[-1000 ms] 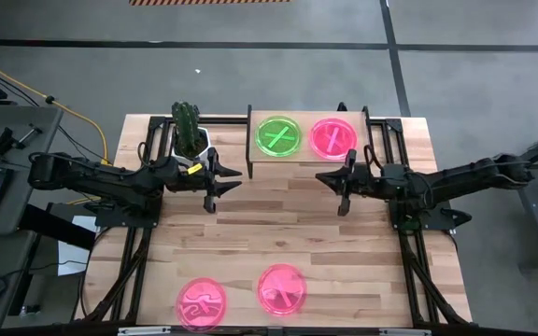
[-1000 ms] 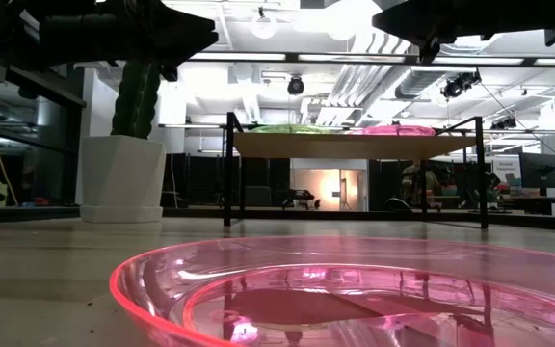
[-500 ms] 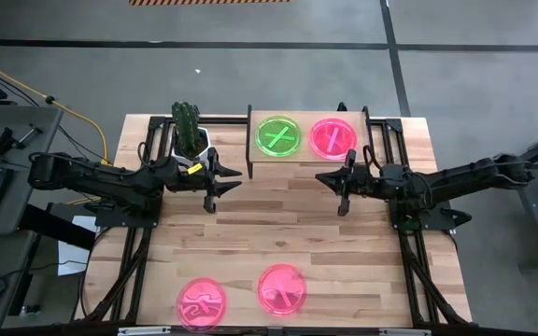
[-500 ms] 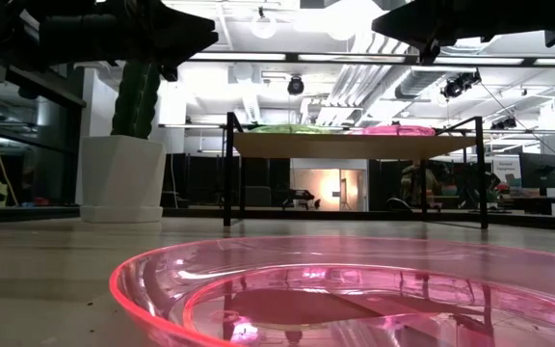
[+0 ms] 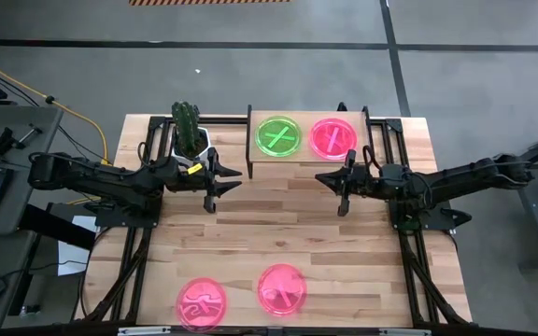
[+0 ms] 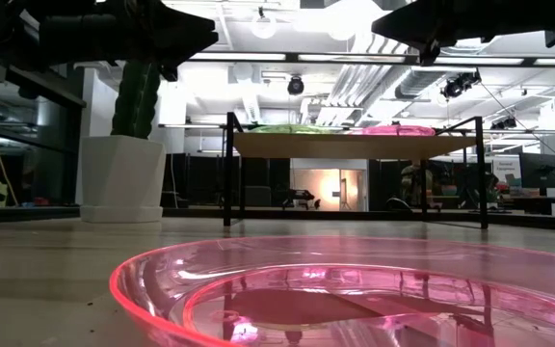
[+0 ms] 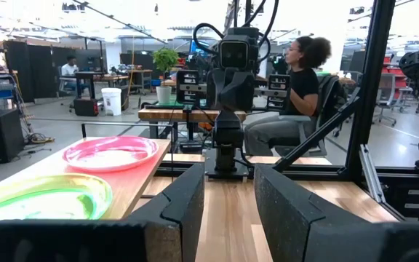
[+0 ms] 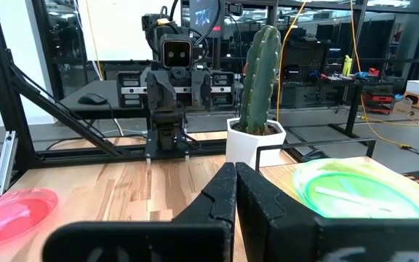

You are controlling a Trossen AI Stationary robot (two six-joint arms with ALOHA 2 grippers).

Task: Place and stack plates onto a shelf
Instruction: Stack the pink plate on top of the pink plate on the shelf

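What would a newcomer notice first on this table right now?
Probably the round translucent lime-green plate and pink plate side by side on the low light-wood shelf at the far edge. Next, two more pink plates near the front edge, and the green cactus in its white pot left of the shelf.

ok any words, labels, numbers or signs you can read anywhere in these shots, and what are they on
None can be read as text.
Plates on the shelf: the green plate bears a raised cross, the pink plate a raised cross; these are marks, not letters.
Front left pink plate: squiggly raised marks, no letters.
Sign in the room behind: too small to read.
Yellow tag on the left arm: too small to read.
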